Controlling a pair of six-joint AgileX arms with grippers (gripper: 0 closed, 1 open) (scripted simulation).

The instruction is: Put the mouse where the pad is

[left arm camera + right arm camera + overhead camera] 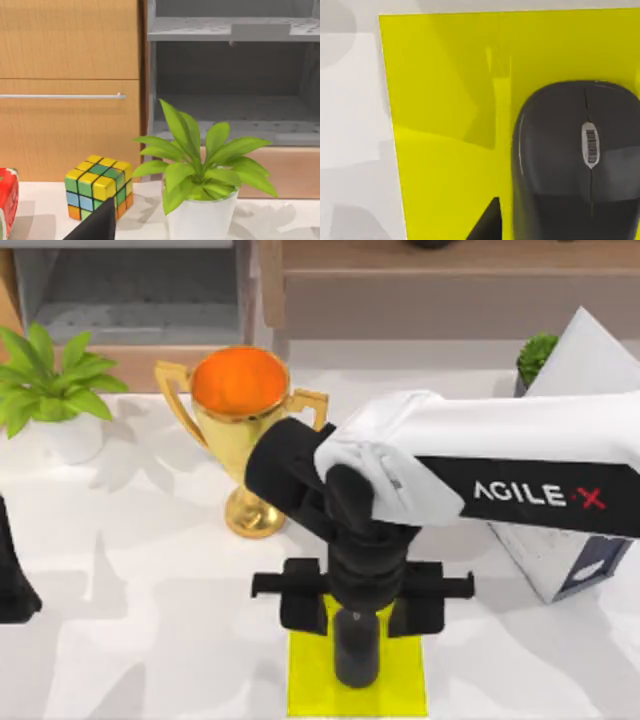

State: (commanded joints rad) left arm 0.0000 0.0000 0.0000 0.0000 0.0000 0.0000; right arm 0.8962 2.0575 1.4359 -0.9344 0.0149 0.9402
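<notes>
As seen in the right wrist view, the mouse (580, 160) lies on the pad (450, 125), its dark body resting flat on the yellow surface with the scroll wheel up. In the top view, the pad (310, 685) is placed at the lower centre of the frame on the counter (150, 640), and the right tool (357, 615) is poised directly over it, its black fingers spread wide to either side and gripping nothing. The mouse itself is mostly in plain view there, between and below the fingers. The placing is judged done; only withdrawal of the right arm appears to be left. The left tool (15, 580) is parked at the left edge of the frame, and whether it is open or closed cannot be told.
</notes>
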